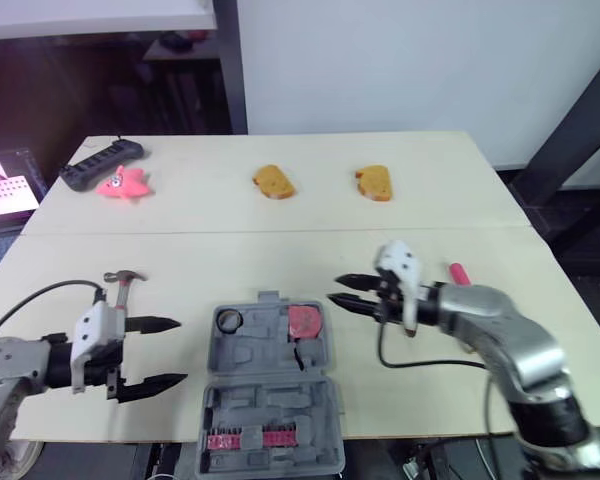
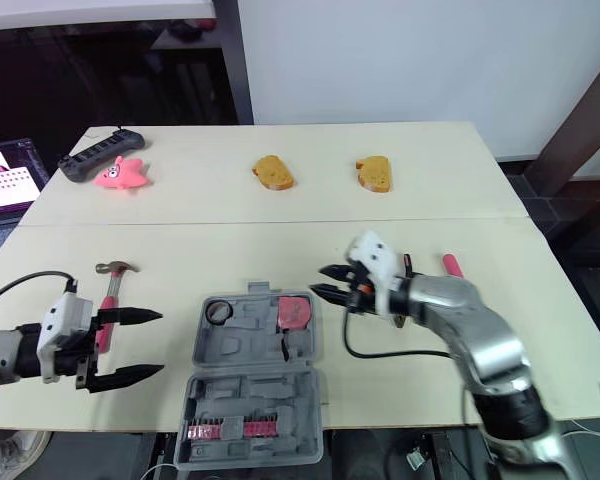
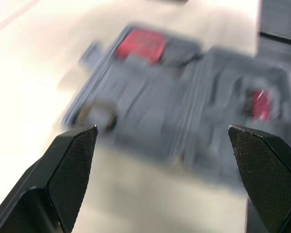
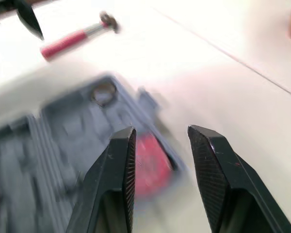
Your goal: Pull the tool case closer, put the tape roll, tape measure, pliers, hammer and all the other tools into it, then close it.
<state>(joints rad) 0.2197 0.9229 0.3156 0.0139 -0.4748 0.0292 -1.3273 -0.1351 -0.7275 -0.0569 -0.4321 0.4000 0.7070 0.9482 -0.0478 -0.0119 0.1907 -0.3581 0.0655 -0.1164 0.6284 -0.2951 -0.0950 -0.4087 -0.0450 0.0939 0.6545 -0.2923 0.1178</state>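
Left eye view: the left end effector (image 1: 180, 350) hovered low over the near left part of the pale surface (image 1: 230, 250), its two black fingers spread wide and empty, pointing toward the open tool case (image 1: 260, 345). A hammer (image 1: 125, 285) lay just beyond it, head away from the robot, its red handle partly hidden behind the wrist.

The right end effector (image 1: 334, 290) reached in from the other side, fingers a little apart and gripping nothing, tips just beside the case's far right corner. There a red tape measure (image 1: 305, 321) sat in its compartment. A tape roll (image 1: 228, 320) sat in the far left compartment, and a strip of red bits (image 1: 245, 438) showed in the near half of the case, which lay flat at the surface's front edge.

Behind the right arm, a red-handled tool (image 1: 458, 272) rested on the surface, mostly hidden. Well apart, along the far side, lay a black bar (image 1: 100, 163), a pink toy (image 1: 125, 184) touching it, and two orange-brown pieces (image 1: 273, 181) (image 1: 374, 182).
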